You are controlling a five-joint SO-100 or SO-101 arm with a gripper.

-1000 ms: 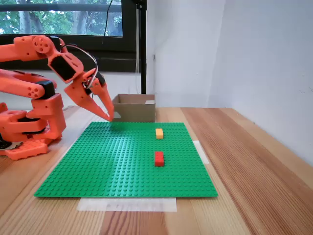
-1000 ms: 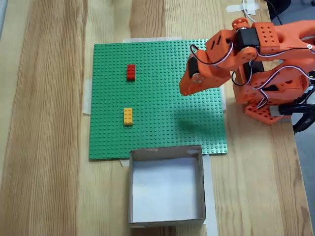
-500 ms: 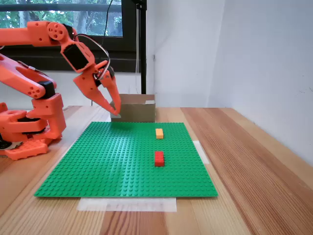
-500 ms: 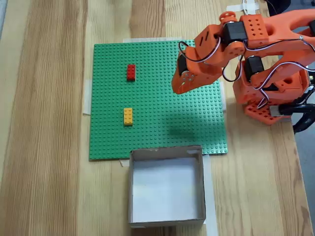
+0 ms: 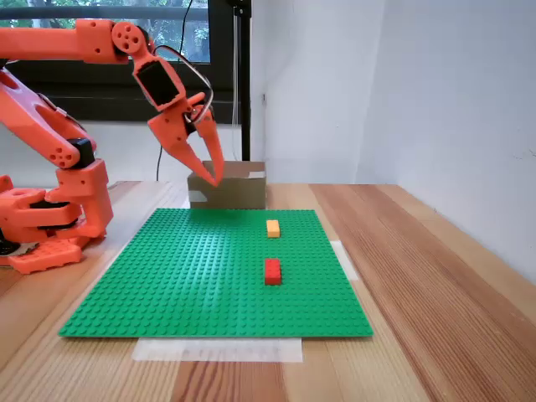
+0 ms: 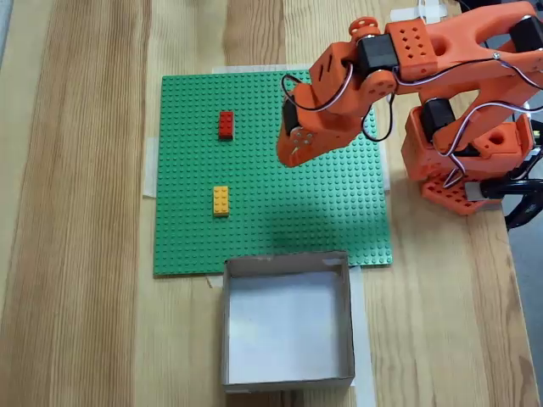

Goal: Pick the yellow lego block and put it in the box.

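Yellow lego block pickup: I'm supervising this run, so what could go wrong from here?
1. The red brick sits in the same column of the green baseplate as the yellow lego block; the hand could pick the wrong one.
2. The block may be pressed onto the studs and resist lifting.
3. The box wall could catch the hand.

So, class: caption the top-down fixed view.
Orange gripper above green baseplate, yellow brick untouched, box empty.

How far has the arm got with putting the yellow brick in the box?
Done: nothing yet. The yellow brick lies on the green baseplate, near the red brick, and the box is empty. In hand: the pincer hangs above the baseplate, holding nothing, away from the brick. Left: reach, grasp, carry, drop in the box.
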